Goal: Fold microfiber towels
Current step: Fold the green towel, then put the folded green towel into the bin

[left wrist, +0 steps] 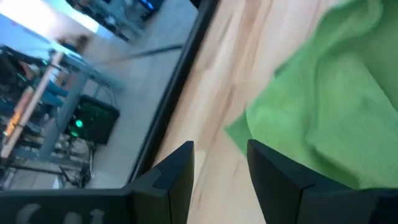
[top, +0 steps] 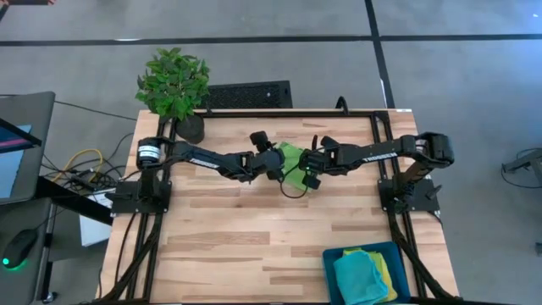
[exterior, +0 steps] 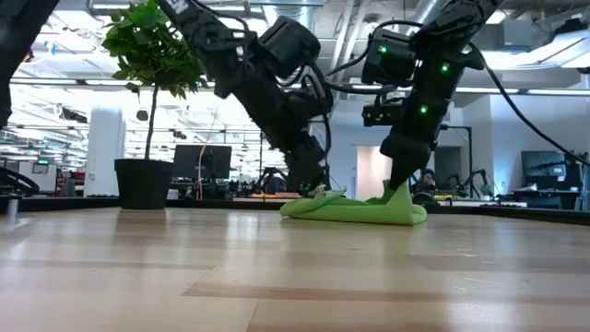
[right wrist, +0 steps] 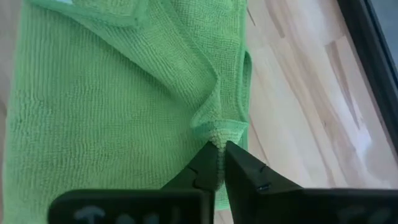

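Towel position first — lime green microfiber towel (top: pixel 293 161) lies bunched and partly folded at the far middle of the light wooden tabletop (top: pixel 254 246), directly between the two pincers. Right pincer (right wrist: pixel 217 163) is down on the towel's right edge, fingers narrow and pinching a small raised pleat of the cloth; the rest of the cloth spreads away from its fingertips toward the left arm. Left pincer (left wrist: pixel 219 163) sits just beside the opposite edge, fingers spread with only bare wood between them, holding nothing — a green corner lies just past one fingertip. Judgement: the right arm has the contact, so the next fold or release turns on that pinched edge. Turquoise and yellow folded towels (top: pixel 364 273) sit in the blue bin (top: pixel 332 254) at the near right corner, well apart.
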